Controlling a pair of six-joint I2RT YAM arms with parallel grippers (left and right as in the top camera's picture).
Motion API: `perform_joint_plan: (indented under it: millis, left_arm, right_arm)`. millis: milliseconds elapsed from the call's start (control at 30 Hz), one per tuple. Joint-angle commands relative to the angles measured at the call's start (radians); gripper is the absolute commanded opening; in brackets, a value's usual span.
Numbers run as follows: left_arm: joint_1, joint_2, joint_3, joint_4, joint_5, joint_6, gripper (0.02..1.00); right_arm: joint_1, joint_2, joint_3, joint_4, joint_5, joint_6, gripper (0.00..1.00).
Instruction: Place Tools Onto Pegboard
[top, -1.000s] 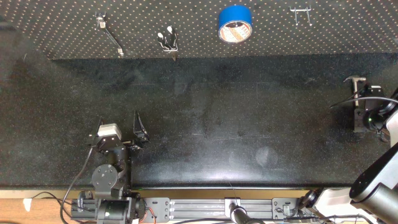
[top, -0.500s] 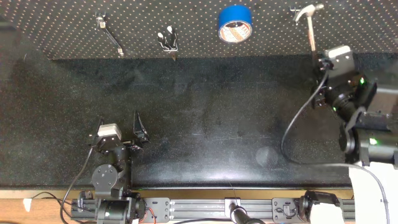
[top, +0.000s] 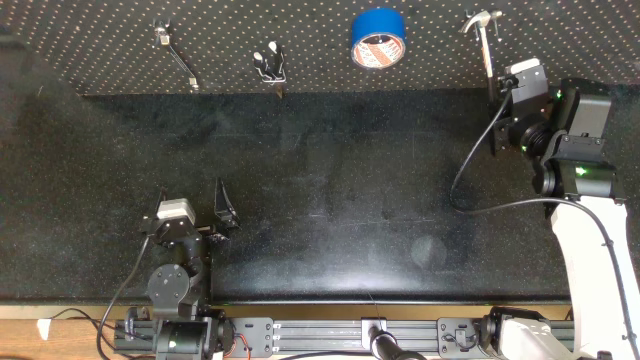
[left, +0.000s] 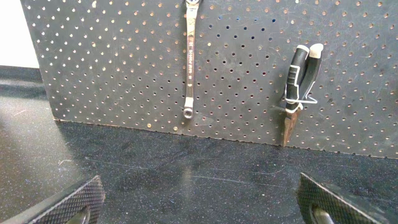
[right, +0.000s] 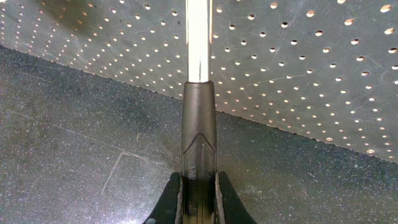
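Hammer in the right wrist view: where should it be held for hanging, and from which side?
By the black rubber grip at the tail end of the hammer, coming from the table side, as the right gripper does, a finger on each side. The shaft points up the pegboard, leaving the head free for hanging.

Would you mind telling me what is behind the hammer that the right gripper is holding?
The pegboard stands behind the hammer, which is clamped in the right gripper. The holes its shaft covers cannot be seen.
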Motion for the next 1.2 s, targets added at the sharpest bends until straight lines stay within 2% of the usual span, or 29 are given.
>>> perform_joint_plan:
  millis: [33, 67, 133, 167, 200, 233, 333, 367, 433, 533, 667, 767, 867, 967, 1067, 1200]
  left_arm:
    - [0.005, -0.006, -0.002, -0.005, 0.003, 0.013, 0.996]
    - [0.005, -0.006, -0.002, -0.005, 0.003, 0.013, 0.996]
    - [0.005, -0.006, -0.002, -0.005, 0.002, 0.013, 0.996]
    - [0.005, -0.006, -0.002, -0.005, 0.003, 0.013, 0.996]
    - [0.005, -0.006, -0.002, -0.005, 0.003, 0.013, 0.996]
    - [0.005, -0.006, -0.002, -0.005, 0.002, 0.013, 0.996]
    - [0.005, -0.006, -0.002, -0.005, 0.003, 0.013, 0.996]
    - [0.005, -0.006, -0.002, -0.005, 0.003, 0.013, 0.996]
    - [0.005, -0.006, -0.002, -0.005, 0.003, 0.013, 0.996]
    - [0.005, -0.006, -0.002, -0.005, 0.003, 0.013, 0.996]
    - [0.005, -0.006, -0.002, -0.005, 0.003, 0.013, 0.996]
    - [0.005, -0.006, -0.002, -0.005, 0.003, 0.013, 0.998]
    - [0.005, -0.006, -0.002, -0.005, 0.003, 0.013, 0.996]
    - [0.005, -0.006, -0.002, -0.005, 0.003, 0.013, 0.998]
    - [0.005, -0.006, -0.002, -0.005, 0.003, 0.013, 0.996]
    - [0.005, -0.006, -0.002, -0.005, 0.002, 0.013, 0.996]
  right_arm:
    - [0.006, 0.008, 0.008, 0.005, 0.035, 0.018, 0.077]
    - [0.006, 0.008, 0.008, 0.005, 0.044, 0.018, 0.169]
    - [0.006, 0.008, 0.008, 0.004, 0.046, 0.017, 0.439]
    - [0.006, 0.008, 0.008, 0.004, 0.046, 0.017, 0.465]
    - [0.006, 0.008, 0.007, 0.004, 0.046, 0.017, 0.61]
    - [0.006, 0.004, 0.004, -0.002, 0.046, 0.018, 0.976]
    - [0.008, -0.106, -0.169, -0.004, 0.042, 0.018, 0.976]
    - [0.01, -0.174, -0.294, 0.085, 0.041, 0.034, 0.976]
    - [0.014, -0.33, -0.545, 0.348, 0.041, 0.214, 0.976]
    - [0.042, -0.526, -0.785, 0.574, 0.042, 0.244, 0.976]
    - [0.053, -0.725, -0.917, 0.592, 0.044, 0.296, 0.976]
    - [0.058, -0.874, -0.916, 0.505, 0.053, 0.307, 0.976]
    - [0.134, -1.098, -0.916, 0.321, 0.148, 0.331, 0.976]
    - [0.242, -1.214, -0.916, 0.309, 0.263, 0.328, 0.976]
    - [0.284, -1.265, -0.916, 0.307, 0.265, 0.233, 0.976]
    - [0.269, -1.265, -0.916, 0.307, 0.29, 0.23, 0.976]
